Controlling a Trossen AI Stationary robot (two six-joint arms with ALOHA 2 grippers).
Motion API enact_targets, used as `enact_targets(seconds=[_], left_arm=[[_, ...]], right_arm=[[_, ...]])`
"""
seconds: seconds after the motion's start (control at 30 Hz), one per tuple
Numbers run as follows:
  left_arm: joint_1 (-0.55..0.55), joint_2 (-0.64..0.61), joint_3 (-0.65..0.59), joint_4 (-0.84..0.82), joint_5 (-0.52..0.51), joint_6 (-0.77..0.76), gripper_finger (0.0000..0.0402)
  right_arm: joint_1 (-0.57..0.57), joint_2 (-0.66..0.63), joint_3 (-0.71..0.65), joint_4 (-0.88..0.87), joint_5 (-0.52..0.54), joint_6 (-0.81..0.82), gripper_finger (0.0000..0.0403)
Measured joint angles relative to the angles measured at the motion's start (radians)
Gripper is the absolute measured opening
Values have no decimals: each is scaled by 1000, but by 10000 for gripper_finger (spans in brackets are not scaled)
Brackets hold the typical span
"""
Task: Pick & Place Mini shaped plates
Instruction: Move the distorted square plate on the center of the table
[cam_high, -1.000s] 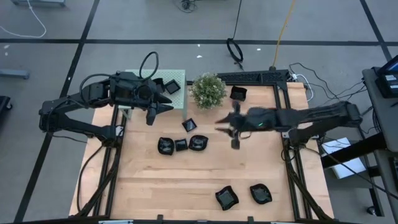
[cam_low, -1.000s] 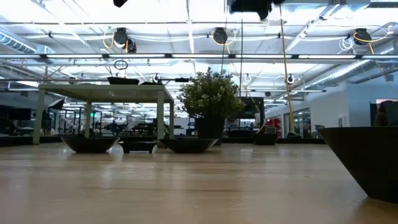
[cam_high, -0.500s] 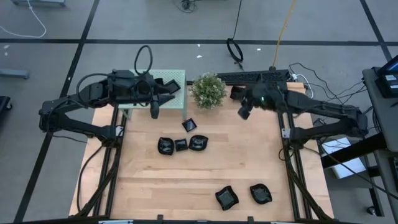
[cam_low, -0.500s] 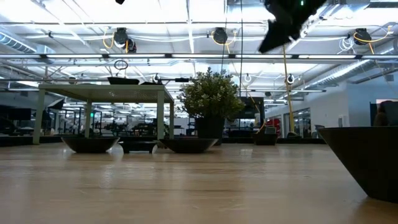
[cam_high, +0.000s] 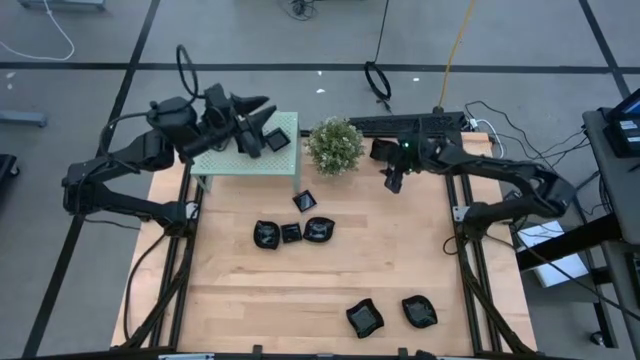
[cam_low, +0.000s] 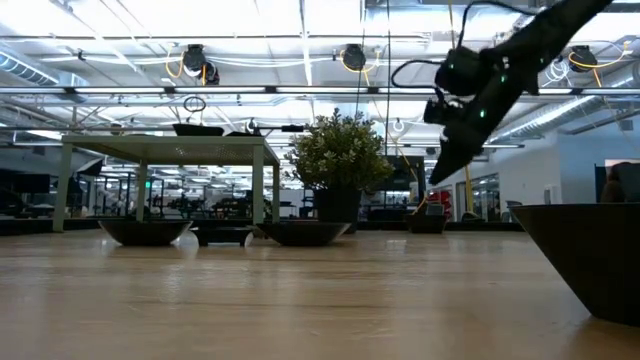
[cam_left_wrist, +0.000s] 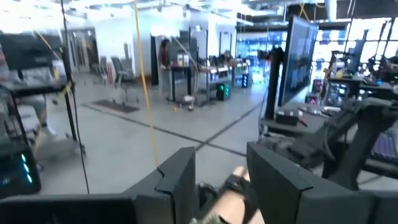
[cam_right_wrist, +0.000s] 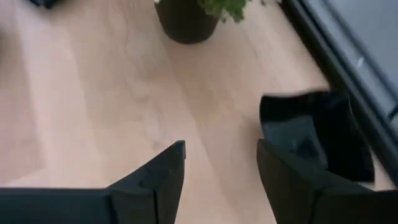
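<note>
Small black mini shaped plates lie flat on the wooden table: a cluster in the middle (cam_high: 290, 232), one (cam_high: 304, 201) just behind it, two near the front (cam_high: 365, 318). Another plate (cam_high: 275, 140) rests on the green stand (cam_high: 235, 160). A square one (cam_high: 383, 150) (cam_right_wrist: 317, 134) sits at the far right. My right gripper (cam_high: 392, 182) (cam_right_wrist: 221, 168) hangs open, slanting down just near of that square plate, which lies beside one finger, not between the two. My left gripper (cam_high: 262, 112) (cam_left_wrist: 221, 180) is open and level, high above the stand.
A potted green plant (cam_high: 335, 145) stands at the far middle, between the stand and the square plate. Black frame rails (cam_high: 415, 124) run along the table's far right edge. Bare wood (cam_high: 330, 275) lies between the middle cluster and the front plates.
My right gripper has swung from above the table's middle toward the far right corner and come down, now tipped toward the square plate. My left gripper has risen over the green stand toward the far edge and tipped up to level.
</note>
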Motion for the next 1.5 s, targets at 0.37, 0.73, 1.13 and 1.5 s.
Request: enact_targets(seconds=[0.37,0.73,1.13,1.5], left_arm=[[60,18,0,72,-3,39,147],[96,83,0,151,-4,-6,147],[99,113,0,138,-4,-5,147],[99,113,0,41,-4,-5,147]], right_arm=[[-47,200,-65,193,136,-297,182],[-121,244,-64,278,139,-315,175],[-88,245,-64,246,162,-312,18],[174,28,-64,-21,346,-127,1]])
